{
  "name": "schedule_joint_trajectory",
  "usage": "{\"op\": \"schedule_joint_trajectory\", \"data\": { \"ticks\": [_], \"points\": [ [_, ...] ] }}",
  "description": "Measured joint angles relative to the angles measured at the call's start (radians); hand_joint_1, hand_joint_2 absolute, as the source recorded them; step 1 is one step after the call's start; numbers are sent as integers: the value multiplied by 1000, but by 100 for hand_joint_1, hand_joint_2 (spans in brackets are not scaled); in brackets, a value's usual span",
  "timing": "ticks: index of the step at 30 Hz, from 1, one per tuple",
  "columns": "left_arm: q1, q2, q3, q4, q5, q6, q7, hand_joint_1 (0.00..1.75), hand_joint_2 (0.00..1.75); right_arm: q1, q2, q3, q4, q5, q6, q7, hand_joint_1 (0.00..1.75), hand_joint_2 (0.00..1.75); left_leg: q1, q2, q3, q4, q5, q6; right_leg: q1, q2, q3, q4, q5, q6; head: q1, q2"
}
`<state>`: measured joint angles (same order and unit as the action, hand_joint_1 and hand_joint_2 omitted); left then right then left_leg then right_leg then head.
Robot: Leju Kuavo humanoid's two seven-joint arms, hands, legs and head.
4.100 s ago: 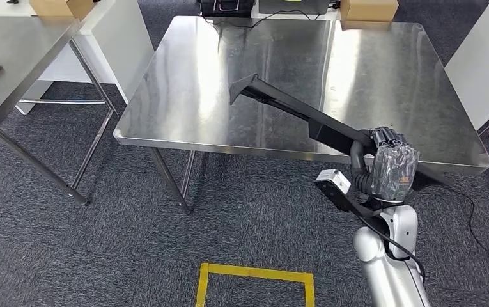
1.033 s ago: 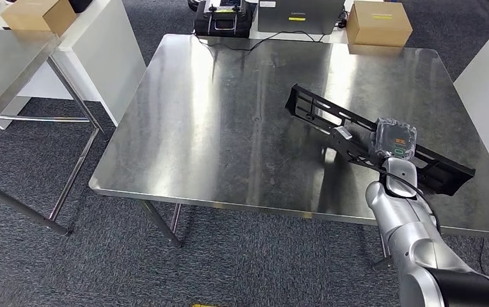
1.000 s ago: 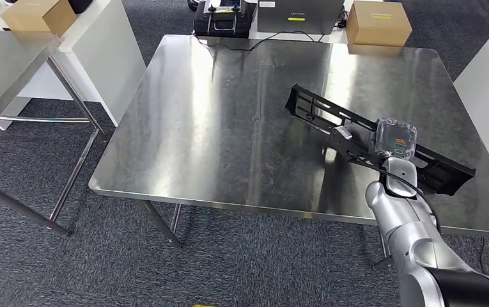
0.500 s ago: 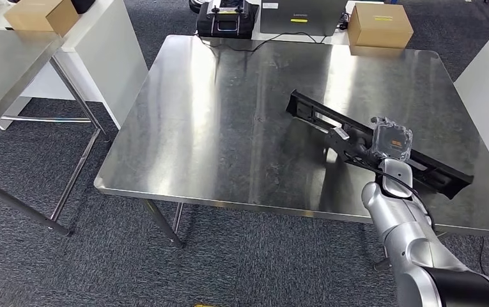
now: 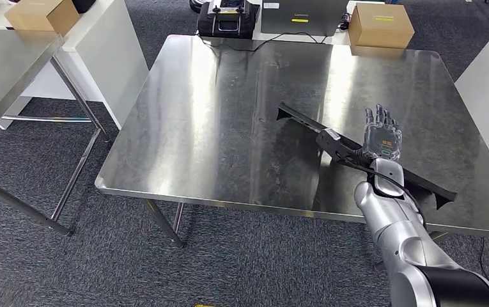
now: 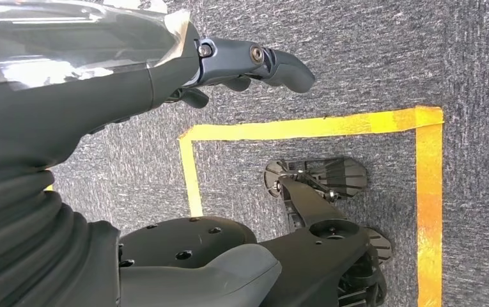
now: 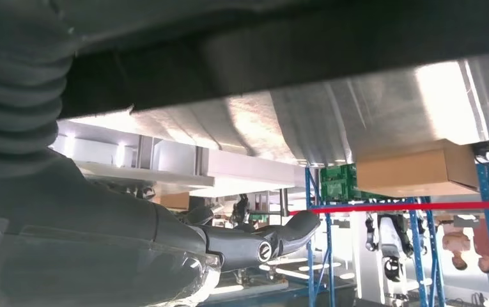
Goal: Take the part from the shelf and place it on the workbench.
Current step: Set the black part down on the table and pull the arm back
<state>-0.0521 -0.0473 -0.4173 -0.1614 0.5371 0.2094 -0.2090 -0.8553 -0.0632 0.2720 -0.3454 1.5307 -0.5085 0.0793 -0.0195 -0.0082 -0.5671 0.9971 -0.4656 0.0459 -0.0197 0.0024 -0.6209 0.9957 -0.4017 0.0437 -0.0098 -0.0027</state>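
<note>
your right hand (image 5: 380,137) has fingers (image 5: 378,118) spread, the part (image 5: 305,120) lies on the bench (image 5: 216,115); lift clear.

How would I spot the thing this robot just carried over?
Find the big shiny steel workbench. On its near right part lies a long, flat black plastic part, set slantwise beside the robot's raised right hand. Unlike the cardboard box at the far edge, it is thin and dark.
</note>
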Motion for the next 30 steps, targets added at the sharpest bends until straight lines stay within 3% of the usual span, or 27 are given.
{"op": "schedule_joint_trajectory", "data": {
  "ticks": [6, 11, 17, 30],
  "points": [
    [0, 0, 0, 0, 0, -1, 5, 0, 175, -5, 5, -39, 4, -108, 52, -48, 0, 0, 0, 0, 0, 0, 0, 0, 0, 0, 0, 0, 0, 0, 0, 0],
    [-1, 1, 0, 0, 0, -6, 9, 0, 175, -12, 16, -111, 11, -208, 209, -72, 0, 0, 0, 0, 1, 0, 0, 0, 0, 0, 1, 0, 0, 0, 0, 0],
    [-1, 3, 0, 0, 3, -9, 13, 0, 175, -31, 31, -166, 20, -239, 362, -46, 0, 0, 0, 0, 0, 0, 0, 0, 0, 0, 1, 0, 0, 0, 0, 0],
    [-1, 5, 0, 0, 10, -12, 14, 0, 175, -55, 48, -190, 21, -240, 423, -31, 0, 0, 0, 0, 1, 0, 0, 0, 0, 0, 1, 0, 0, 0, 0, 0]
  ]
}}
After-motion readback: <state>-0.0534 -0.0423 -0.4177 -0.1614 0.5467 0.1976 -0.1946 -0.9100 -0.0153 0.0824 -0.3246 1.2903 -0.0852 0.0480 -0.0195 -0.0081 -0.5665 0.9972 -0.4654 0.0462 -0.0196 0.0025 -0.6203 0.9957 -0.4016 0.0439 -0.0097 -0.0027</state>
